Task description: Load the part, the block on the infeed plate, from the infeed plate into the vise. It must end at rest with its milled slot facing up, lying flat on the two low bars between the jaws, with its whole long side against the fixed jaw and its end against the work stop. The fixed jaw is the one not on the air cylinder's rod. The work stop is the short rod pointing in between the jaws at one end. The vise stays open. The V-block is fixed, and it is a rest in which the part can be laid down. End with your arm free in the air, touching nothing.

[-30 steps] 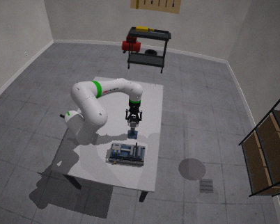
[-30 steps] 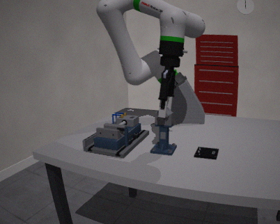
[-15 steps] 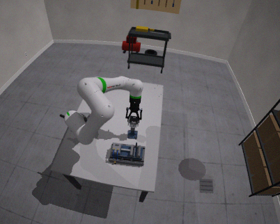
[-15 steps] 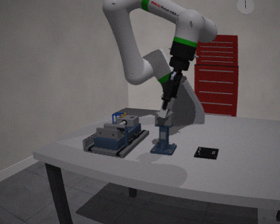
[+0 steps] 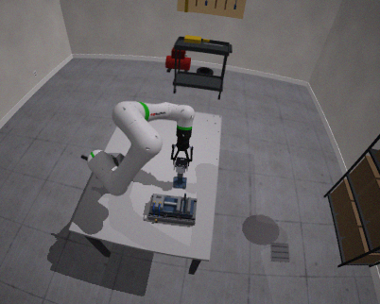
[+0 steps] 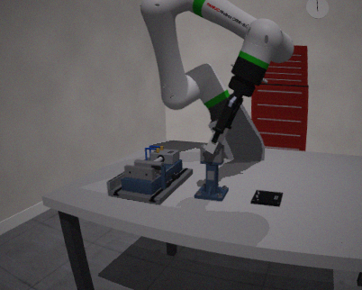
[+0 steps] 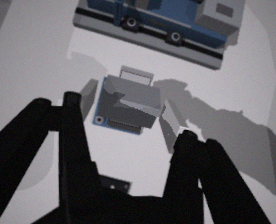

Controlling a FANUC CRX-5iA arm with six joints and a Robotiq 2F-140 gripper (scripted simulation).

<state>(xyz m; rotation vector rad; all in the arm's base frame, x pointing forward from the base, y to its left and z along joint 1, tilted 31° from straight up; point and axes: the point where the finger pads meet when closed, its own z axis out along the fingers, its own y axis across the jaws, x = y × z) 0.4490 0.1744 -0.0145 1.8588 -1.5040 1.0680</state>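
The part (image 7: 131, 102), a grey block, lies tilted in the blue V-block (image 6: 211, 180) in the middle of the table. It also shows in the exterior view (image 6: 212, 152). My gripper (image 7: 129, 101) hangs tilted just above it, half open, with one finger pad on each side of the part and a small gap at each. It holds nothing. It also shows in the overhead view (image 5: 179, 160). The vise (image 6: 148, 177) stands open to the left of the V-block and shows at the top of the wrist view (image 7: 154, 20). The black infeed plate (image 6: 266, 197) lies bare to the right.
The arm's base (image 5: 103, 167) stands at the table's left edge. A red tool cabinet (image 6: 281, 96) stands behind the table. A black cart (image 5: 201, 63) and a shelf (image 5: 366, 208) stand on the floor away from the table.
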